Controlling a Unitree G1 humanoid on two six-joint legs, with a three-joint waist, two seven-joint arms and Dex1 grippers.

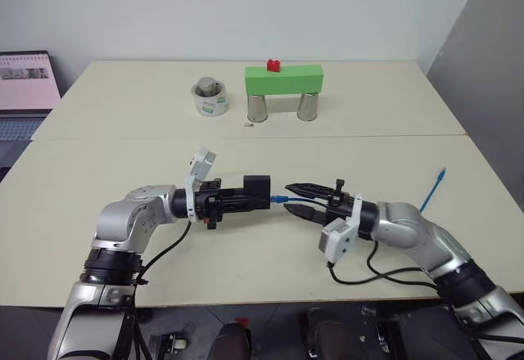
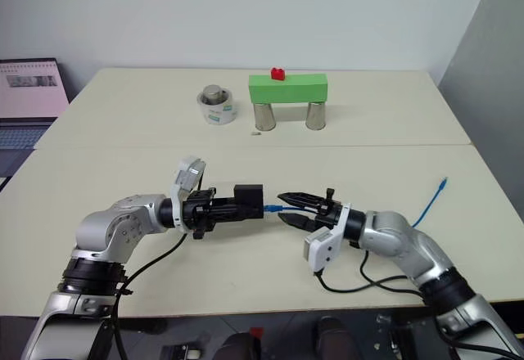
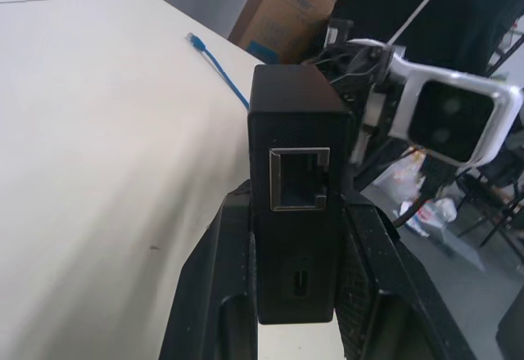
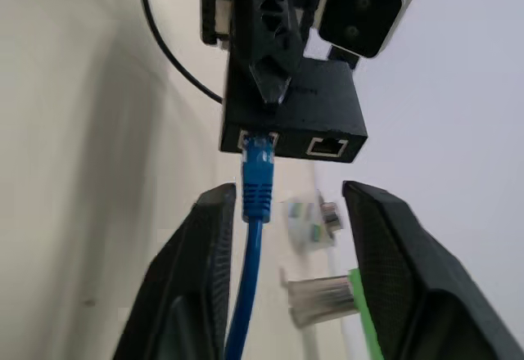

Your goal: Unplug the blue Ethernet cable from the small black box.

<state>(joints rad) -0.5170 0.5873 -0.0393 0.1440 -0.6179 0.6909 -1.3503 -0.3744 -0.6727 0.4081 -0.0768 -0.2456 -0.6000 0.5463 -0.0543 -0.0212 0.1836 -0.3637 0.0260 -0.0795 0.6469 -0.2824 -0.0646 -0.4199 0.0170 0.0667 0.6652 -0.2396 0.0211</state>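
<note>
Above the counter, the left hand is clamping the small black box; the right hand is gaping around the still-plugged blue Ethernet cable, risking a slipped regrasp.

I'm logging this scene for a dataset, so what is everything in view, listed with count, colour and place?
small black box: one, black, held above the table in the left hand, with the cable plugged in
blue Ethernet cable: one, blue, running from the box between the right hand's open fingers; its free plug lies by the table's right edge
green block: one, green, bridging two metal cups at the far side
metal cups: two, silver, under the block
red piece: one, red, on top of the block
tape roll: one, white, left of the cups
laptop: one, open, far left
table: cream
left hand: shut on the box
right hand: open around the cable
</note>
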